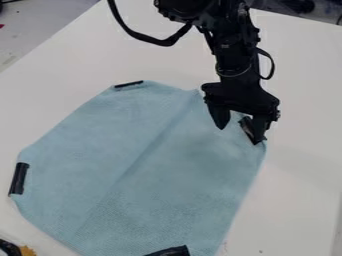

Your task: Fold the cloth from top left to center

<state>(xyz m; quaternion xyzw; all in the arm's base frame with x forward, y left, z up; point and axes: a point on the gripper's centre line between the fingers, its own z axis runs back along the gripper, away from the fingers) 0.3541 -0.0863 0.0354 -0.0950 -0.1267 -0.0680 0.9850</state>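
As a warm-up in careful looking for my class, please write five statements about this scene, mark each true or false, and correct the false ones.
1. The cloth is light blue. True.
2. The gripper is over the lower left part of the cloth in the picture. False: the gripper is at the cloth's upper right.
3. A crease runs slantwise across the cloth. True.
4. The jaws are pressed together. False: they stand apart.
5. A black strip is at the cloth's left edge in the picture. True.
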